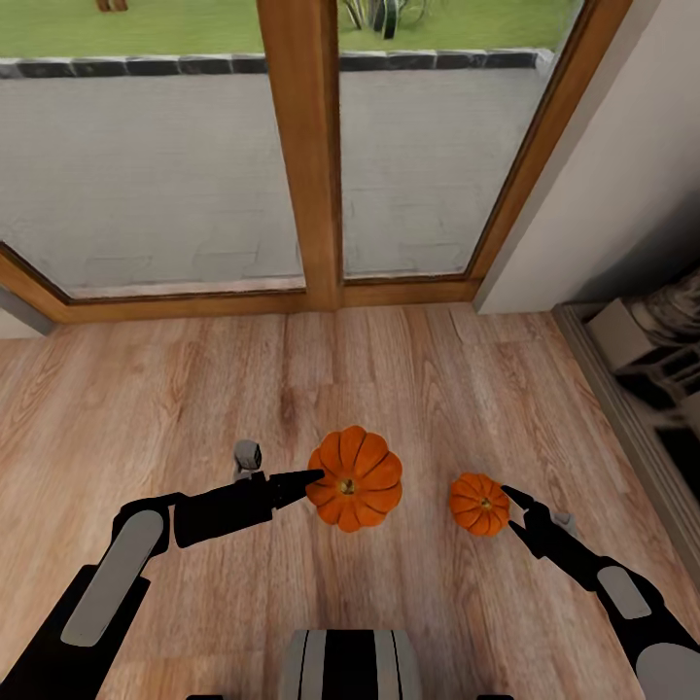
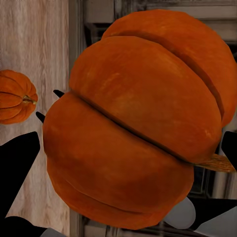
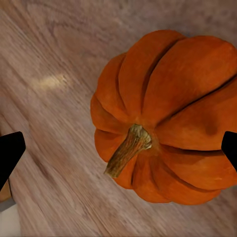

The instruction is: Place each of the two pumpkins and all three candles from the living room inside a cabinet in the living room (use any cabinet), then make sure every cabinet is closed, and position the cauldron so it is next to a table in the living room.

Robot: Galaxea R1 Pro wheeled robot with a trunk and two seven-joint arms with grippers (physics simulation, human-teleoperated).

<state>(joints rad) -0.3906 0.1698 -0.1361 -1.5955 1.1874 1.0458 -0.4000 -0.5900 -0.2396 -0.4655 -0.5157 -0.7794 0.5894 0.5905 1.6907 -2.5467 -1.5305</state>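
Two orange ribbed pumpkins are in the head view over the wood plank floor. My left gripper (image 1: 319, 480) is shut on the larger pumpkin (image 1: 356, 478), which looms large in the left wrist view (image 2: 138, 123) between the black fingers (image 2: 17, 168). The smaller pumpkin (image 1: 478, 504) rests on the floor to its right. My right gripper (image 1: 516, 513) is open at that pumpkin's right side. In the right wrist view this pumpkin (image 3: 168, 118), stem up, lies between the spread fingertips (image 3: 10, 150), with a gap on one side. The candles, cabinet, cauldron and table are out of view.
Tall glass doors in a wooden frame (image 1: 306, 146) stand ahead, with a patio and lawn outside. A white wall (image 1: 622, 175) and a stone fireplace hearth (image 1: 647, 355) close off the right. The robot's base (image 1: 350, 666) is at the near edge.
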